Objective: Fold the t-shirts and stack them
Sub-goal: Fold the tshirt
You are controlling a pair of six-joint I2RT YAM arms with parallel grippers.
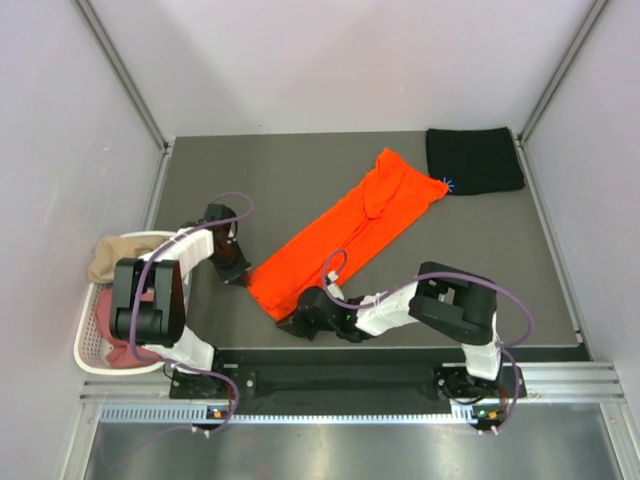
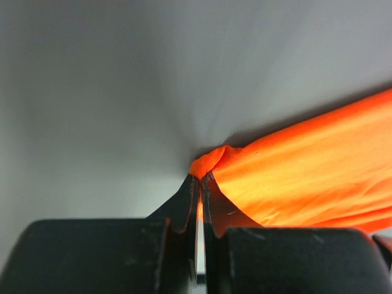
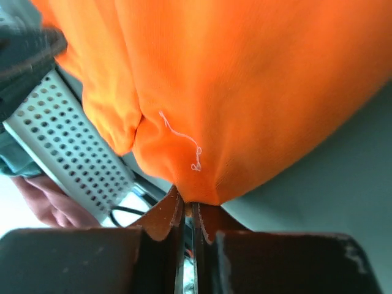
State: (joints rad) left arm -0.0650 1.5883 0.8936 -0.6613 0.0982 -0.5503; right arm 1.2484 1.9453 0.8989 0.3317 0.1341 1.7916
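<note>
A bright orange t-shirt [image 1: 345, 232] lies in a long folded strip running diagonally from the table's back right to the near left. My left gripper [image 1: 238, 268] is shut on the strip's near-left corner; in the left wrist view that gripper [image 2: 200, 177] pinches a small bunch of the orange cloth [image 2: 306, 165]. My right gripper [image 1: 298, 322] is shut on the strip's nearest corner by the table's front edge; in the right wrist view this gripper [image 3: 188, 199] grips the orange cloth [image 3: 245, 79] at its fingertips. A black t-shirt [image 1: 475, 160] with a light-blue starburst mark [image 1: 449, 184] lies folded at the back right.
A white slotted basket [image 1: 88, 345] stands off the table's left edge, holding a tan shirt [image 1: 118, 255] and a dusty pink one [image 1: 125, 352]. Grey walls close in the table on three sides. A perforated metal rail [image 1: 150, 412] runs along the front below the arm bases.
</note>
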